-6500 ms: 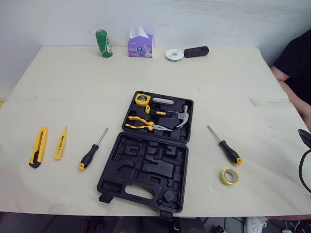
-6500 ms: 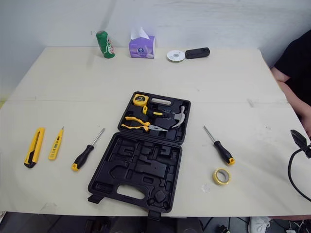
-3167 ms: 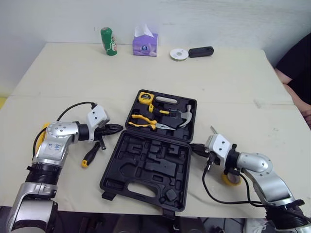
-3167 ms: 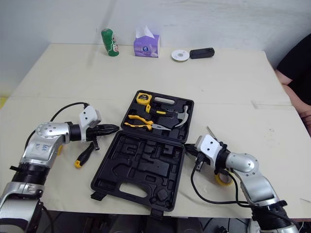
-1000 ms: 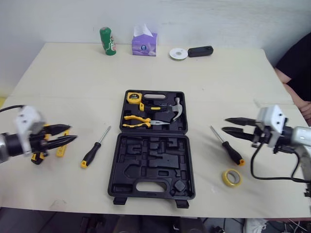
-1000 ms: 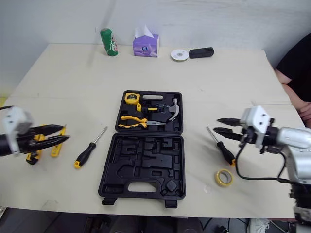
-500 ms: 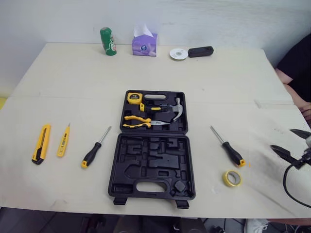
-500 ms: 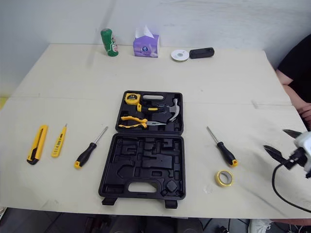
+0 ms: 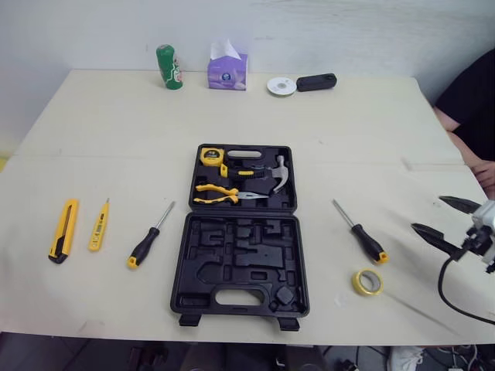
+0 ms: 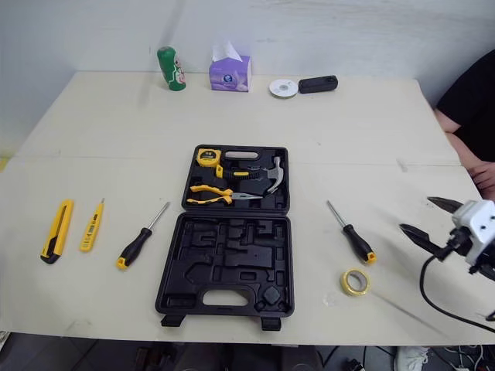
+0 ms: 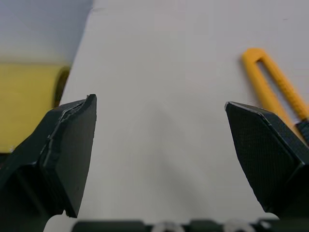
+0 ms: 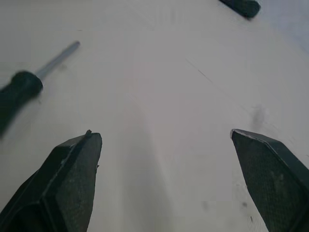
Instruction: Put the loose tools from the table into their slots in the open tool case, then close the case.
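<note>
Tool case (image 9: 240,259) open at worktop (image 9: 116,131) centre; right gripper (image 9: 427,213) spread wide near black-handled screwdriver (image 9: 360,234); left gripper (image 11: 159,101) spread wide near yellow utility knife (image 11: 285,83).

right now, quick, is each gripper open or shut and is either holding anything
Left gripper: open, holding nothing.
Right gripper: open, holding nothing.

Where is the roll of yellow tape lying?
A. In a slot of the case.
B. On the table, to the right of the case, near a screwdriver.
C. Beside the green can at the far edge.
B: the tape lies on the table, right of the case, close to the screwdriver and apart from it.
</note>
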Robot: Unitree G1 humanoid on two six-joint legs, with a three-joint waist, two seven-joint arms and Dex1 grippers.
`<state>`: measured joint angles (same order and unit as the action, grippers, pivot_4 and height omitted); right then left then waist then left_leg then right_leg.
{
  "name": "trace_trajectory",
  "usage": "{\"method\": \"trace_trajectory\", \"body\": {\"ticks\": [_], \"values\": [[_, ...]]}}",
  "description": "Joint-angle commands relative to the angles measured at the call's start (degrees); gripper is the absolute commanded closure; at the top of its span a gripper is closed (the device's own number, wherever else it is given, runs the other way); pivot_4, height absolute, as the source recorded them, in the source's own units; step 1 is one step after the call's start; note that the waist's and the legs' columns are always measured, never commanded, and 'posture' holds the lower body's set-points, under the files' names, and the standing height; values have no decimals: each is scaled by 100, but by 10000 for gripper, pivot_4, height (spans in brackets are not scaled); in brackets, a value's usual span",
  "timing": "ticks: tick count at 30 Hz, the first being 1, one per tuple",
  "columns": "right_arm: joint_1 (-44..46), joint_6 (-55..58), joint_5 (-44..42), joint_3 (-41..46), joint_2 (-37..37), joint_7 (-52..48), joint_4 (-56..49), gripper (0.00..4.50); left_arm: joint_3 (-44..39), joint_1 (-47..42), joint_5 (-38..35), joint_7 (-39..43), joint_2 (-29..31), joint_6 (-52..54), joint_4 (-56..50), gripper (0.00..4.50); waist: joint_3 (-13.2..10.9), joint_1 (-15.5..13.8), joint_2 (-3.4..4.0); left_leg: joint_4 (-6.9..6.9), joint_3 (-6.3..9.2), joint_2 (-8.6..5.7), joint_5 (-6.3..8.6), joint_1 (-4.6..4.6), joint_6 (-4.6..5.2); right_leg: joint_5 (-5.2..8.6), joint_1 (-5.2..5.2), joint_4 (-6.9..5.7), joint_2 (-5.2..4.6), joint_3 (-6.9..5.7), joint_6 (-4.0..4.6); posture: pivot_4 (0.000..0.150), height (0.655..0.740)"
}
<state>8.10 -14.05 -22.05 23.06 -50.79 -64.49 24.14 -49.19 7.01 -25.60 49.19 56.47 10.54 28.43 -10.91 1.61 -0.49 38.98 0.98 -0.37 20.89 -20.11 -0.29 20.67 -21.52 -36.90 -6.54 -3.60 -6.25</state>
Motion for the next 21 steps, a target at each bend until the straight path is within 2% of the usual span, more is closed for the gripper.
{"method": "trace_trajectory", "body": {"ticks": [1, 4, 7, 13, 18, 21], "values": [[-18, 507, -686, -160, 264, -264, -1169, 1083, 111, 501, -649, 863, 41, 943, -1380, 0, 0, -1, 0, 1, 1, 1, 0, -3, 0, 0, 0, 1, 0, -1, 0, 1500, 7400], [-123, 1132, -1094, -297, 473, -179, -2032, 1083, 191, 754, -773, 911, 119, 1528, -2230, 0, -2, -6, 2, 6, 8, 3, 0, -6, 0, 0, 2, 6, 0, -5, 1, 1500, 7400], [154, 1146, -1256, -429, 796, -95, -2430, 1083, 375, 860, -453, 303, -121, 1649, -3195, 0, -2, -26, 2, 9, 9, 2, 0, -4, 0, -1, 3, 19, 0, -3, 1, 1500, 7400], [461, 1231, -1433, -1023, 1256, -388, -3109, 1083, 605, 980, -724, -552, -619, 2675, -4948, 0, -4, -18, 7, 0, 12, 3, 0, -7, 0, -5, 4, 24, 5, -4, 5, 1500, 7400], [576, 1094, -1703, -1309, 1685, -796, -3340, 1083, 898, 614, -1050, -1312, -811, 3689, -5774, 0, -5, -25, 7, 11, 12, 2, 0, -6, 1, -5, 5, 16, 6, -1, 5, 1500, 7400], [470, 664, -1566, -1564, 1858, -1282, -3355, 1083, 1433, 631, -892, -1643, -874, 4036, -6109, 0, -4, -36, 7, 11, 13, 1, 0, -5, 1, -6, 7, 15, 6, 0, 4, 1500, 7400]]}}
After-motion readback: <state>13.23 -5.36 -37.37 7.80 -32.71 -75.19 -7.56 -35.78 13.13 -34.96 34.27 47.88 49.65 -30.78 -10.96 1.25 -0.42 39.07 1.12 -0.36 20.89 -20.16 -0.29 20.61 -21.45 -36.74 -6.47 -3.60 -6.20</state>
